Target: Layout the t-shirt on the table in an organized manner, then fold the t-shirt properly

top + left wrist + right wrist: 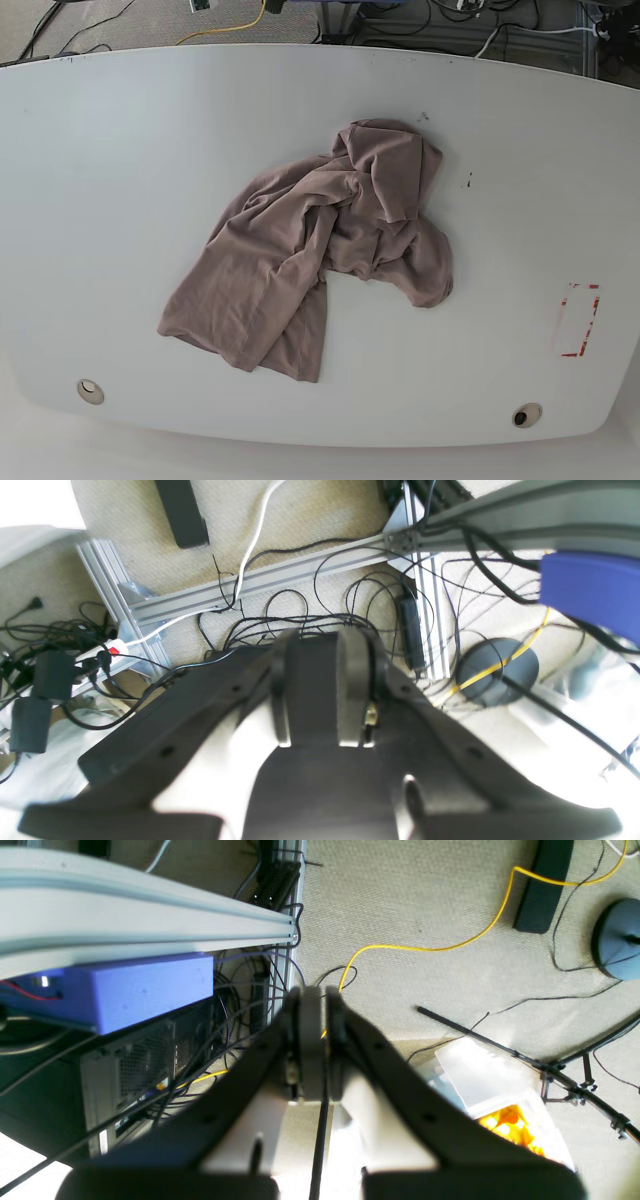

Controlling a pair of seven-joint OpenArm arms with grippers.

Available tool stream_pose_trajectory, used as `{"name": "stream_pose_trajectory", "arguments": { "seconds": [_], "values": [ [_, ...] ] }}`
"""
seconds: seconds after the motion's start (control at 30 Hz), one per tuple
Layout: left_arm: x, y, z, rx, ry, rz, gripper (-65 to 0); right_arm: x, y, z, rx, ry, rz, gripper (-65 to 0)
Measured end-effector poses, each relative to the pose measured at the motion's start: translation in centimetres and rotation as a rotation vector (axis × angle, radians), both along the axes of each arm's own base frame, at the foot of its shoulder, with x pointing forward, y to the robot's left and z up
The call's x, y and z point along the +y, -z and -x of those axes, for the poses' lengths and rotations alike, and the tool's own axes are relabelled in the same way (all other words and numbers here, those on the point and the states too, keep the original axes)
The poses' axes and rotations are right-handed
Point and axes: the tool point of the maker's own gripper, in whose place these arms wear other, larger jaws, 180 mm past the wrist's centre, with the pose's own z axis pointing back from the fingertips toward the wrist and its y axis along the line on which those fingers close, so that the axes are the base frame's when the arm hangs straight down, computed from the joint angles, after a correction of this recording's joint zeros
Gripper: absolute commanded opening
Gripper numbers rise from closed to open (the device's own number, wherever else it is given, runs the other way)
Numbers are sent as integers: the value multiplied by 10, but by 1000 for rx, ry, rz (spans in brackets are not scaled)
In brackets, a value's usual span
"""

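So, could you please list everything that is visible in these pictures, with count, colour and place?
t-shirt: one, mauve-brown, crumpled near the table's middle
table: one, glossy white, fills the base view
holes: two, round, near the table's front edge, one at each side
red mark: one dashed rectangle, on the table near the right edge of the base view
yellow cable: one, on the carpet
blue box: one, under the grey frame
black cables: many, tangled on the floor
left gripper: one, black, over the floor, holds nothing
right gripper: one, black, shut, over the floor, empty
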Motion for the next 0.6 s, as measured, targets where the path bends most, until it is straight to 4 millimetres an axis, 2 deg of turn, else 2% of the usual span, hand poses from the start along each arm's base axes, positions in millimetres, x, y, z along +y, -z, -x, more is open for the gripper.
{"name": "stream_pose_trajectory", "arguments": {
  "seconds": [0.43, 0.6],
  "values": [
    [-3, -33, 7, -49, 46, -1, -539, 4, -24, -14, -60, -22, 0, -635],
    [-5, -38, 12, -45, 53, -1, -541, 5, -30, -14, -71, -24, -1, -631]
  ]
}}
